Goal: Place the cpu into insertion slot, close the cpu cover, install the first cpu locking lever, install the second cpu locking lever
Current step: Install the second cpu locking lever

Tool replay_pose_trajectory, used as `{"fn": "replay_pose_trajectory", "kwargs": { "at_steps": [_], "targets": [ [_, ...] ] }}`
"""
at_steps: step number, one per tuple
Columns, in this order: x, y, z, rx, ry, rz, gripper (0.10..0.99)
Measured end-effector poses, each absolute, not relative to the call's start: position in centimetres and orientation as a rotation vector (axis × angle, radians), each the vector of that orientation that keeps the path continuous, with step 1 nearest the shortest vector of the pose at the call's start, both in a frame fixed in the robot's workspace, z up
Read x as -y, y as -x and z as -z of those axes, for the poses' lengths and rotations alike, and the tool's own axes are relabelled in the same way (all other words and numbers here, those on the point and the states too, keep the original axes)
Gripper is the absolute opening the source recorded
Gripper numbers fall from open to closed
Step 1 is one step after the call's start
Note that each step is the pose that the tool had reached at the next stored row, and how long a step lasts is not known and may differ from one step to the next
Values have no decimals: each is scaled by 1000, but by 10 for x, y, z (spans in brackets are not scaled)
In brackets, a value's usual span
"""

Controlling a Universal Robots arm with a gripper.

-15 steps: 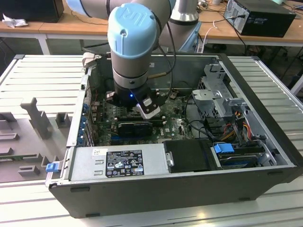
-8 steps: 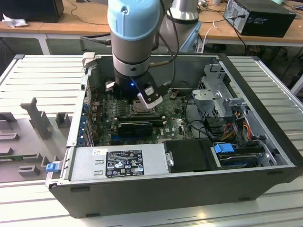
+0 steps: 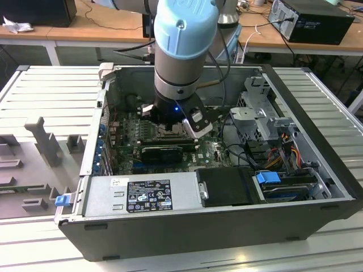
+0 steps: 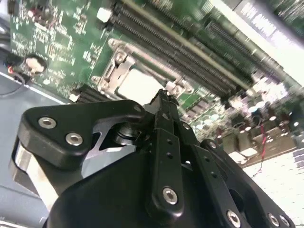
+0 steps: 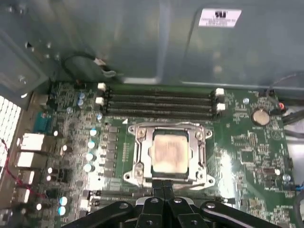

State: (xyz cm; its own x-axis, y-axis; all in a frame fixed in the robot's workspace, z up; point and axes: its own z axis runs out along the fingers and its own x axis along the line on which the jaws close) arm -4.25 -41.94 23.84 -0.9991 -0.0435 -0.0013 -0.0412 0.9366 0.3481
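The cpu [image 5: 168, 152] lies flat in the insertion slot [image 5: 167, 176] on the green board, its pale square face up; it also shows in the second wrist view as the cpu [image 4: 137, 85]. The cpu cover [image 5: 202, 145] lies down around the chip as a silvery frame, seen too as the cover [image 4: 111, 71]. A thin silvery rod [image 4: 199, 66] runs along the frame's side nearest the memory slots. My gripper [image 5: 164, 186] is shut with nothing in it, its tips [image 4: 164, 97] close over the socket edge away from those slots. My arm [image 3: 181, 56] reaches down into the open case.
Several long black memory slots [image 5: 159, 102] lie beside the socket. The case wall [image 5: 142, 42] rises behind them. A power supply [image 3: 142, 195], a drive cage [image 3: 264, 119] and loose cables [image 3: 283, 150] crowd the case. A grey fixture tray [image 3: 34, 153] stands at the exterior view's left.
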Motion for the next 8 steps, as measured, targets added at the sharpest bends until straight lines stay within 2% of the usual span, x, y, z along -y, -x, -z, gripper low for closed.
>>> {"fn": "replay_pose_trajectory", "kwargs": {
  "at_steps": [8],
  "targets": [
    [420,62,-213,3085,-68,554,106]
  ]
}}
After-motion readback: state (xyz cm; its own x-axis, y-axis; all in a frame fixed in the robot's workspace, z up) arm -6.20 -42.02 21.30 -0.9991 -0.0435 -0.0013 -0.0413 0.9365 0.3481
